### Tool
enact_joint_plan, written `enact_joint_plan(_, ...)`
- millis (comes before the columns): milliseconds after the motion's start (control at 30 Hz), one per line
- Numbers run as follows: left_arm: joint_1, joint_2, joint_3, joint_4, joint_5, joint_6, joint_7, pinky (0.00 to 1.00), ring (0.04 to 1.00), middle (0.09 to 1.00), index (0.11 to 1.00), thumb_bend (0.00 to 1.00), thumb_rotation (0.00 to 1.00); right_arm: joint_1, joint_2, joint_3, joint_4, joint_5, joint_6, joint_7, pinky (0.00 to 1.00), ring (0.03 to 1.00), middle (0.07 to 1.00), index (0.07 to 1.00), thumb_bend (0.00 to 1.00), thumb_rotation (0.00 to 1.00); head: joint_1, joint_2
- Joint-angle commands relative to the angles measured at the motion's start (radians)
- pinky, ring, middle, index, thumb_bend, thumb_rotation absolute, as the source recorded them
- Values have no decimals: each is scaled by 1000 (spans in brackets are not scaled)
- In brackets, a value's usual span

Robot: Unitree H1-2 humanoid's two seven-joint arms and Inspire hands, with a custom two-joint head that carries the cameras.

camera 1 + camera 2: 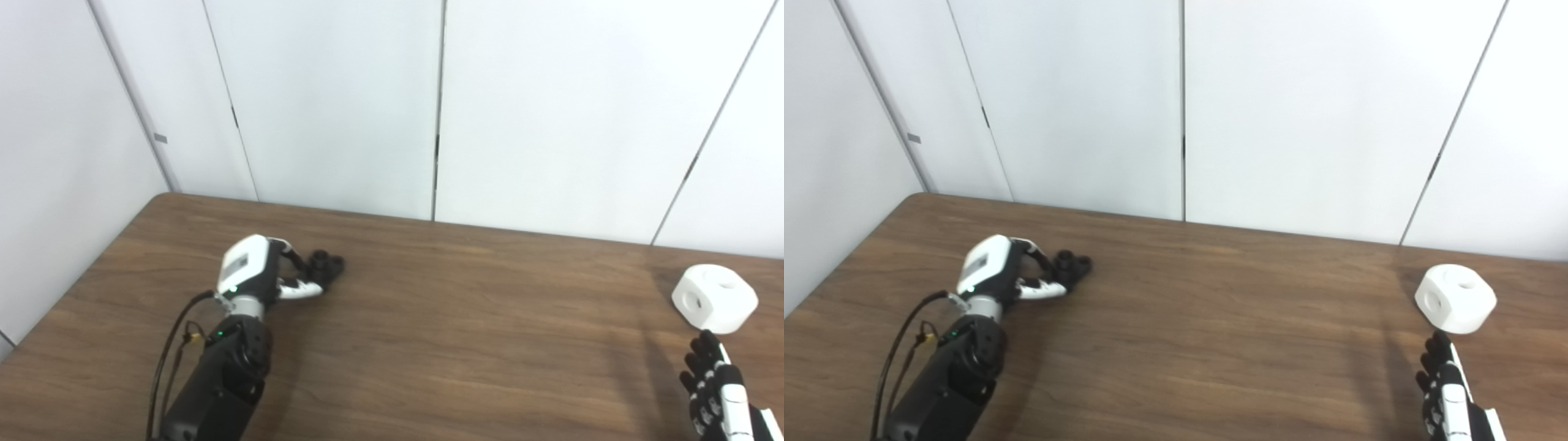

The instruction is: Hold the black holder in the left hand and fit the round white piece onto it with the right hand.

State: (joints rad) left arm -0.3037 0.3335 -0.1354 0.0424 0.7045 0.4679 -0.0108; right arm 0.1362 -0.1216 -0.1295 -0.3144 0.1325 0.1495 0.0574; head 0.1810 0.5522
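- Left hand (288,269) curls its fingers around the black holder (326,264), low on the tabletop (465,343); a loose hold could let it slip.
- Right hand (1448,392), released, waits just short of the round white piece (1455,298) (near the right edge); a nudge could push it off.

Wood-grain table (465,343); matt white piece (714,298)

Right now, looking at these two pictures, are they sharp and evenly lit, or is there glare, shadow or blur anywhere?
Left eye view: soft, slightly grainy; light is even with no glare on the table; the black holder is a dark blob with detail lost. Right eye view: the white piece looks bright, nearly washed out, and a faint shadow band lies left of the right hand, which the frame edge cuts.
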Motion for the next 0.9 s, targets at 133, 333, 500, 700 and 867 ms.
enact_joint_plan(133, -4, -21, -38, -110, 0, -2, -137, 744, 836, 776, 485, 515, 50, -14, -8, -3, -34, -1, -37, 1, 1000, 1000, 999, 990, 437, 998, -8, 6)
enact_joint_plan(333, 27, -11, -145, -180, 21, -69, -191, 722, 805, 763, 486, 515, 46, -13, -9, -3, -35, -2, -43, 2, 1000, 1000, 1000, 991, 452, 987, -13, 10)
enact_joint_plan(500, 50, -21, -203, -239, 29, -99, -211, 737, 828, 776, 487, 517, 44, -11, -6, -6, -34, 4, -45, 2, 1000, 1000, 1000, 996, 457, 972, -34, 24)
enact_joint_plan(700, 81, -51, -264, -303, 35, -145, -239, 709, 820, 774, 486, 518, 44, -9, 1, -2, -45, 1, -36, -4, 1000, 1000, 987, 984, 436, 965, -76, 46)
enact_joint_plan(867, 112, -74, -317, -344, 55, -140, -287, 721, 826, 796, 486, 518, 45, -10, 5, -2, -41, 16, -47, 1, 1000, 1000, 990, 977, 446, 941, -107, 65)
